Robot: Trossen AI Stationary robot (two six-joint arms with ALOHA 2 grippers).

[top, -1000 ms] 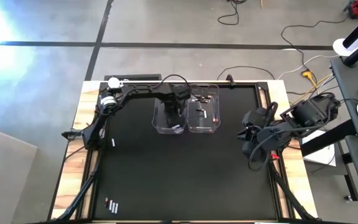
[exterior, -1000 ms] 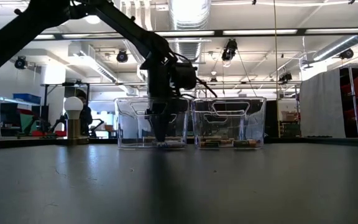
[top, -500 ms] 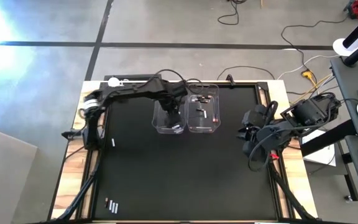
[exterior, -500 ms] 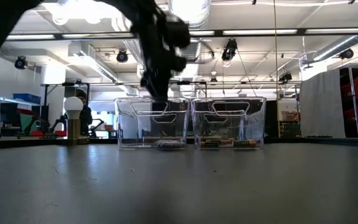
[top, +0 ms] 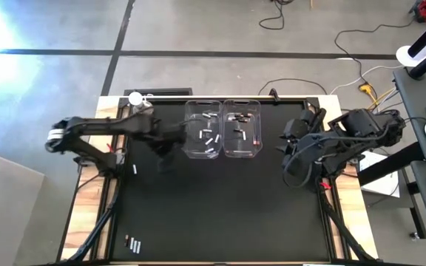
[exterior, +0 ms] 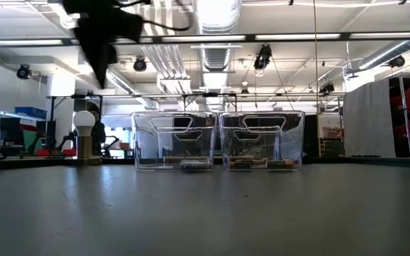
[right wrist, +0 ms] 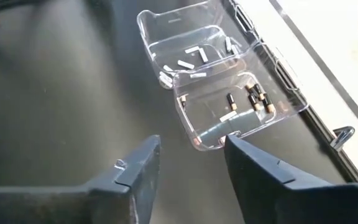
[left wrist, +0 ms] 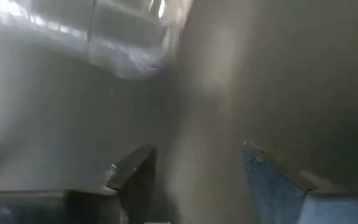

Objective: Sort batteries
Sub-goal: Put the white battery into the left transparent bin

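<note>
Apparently empty, left pincer hangs open beside the bins.

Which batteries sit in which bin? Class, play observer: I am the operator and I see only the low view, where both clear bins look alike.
Observer: From above, the left bin holds the silvery-white batteries, and the right bin holds the dark batteries.
Operator: Are any left unsorted?
Observer: Yes, a few loose batteries lie at the table's front left corner.
Operator: Is the left gripper carrying one?
Observer: No. Its wrist view shows the left gripper open with nothing between its fingers. It is beside the left bin, not over it.
</note>
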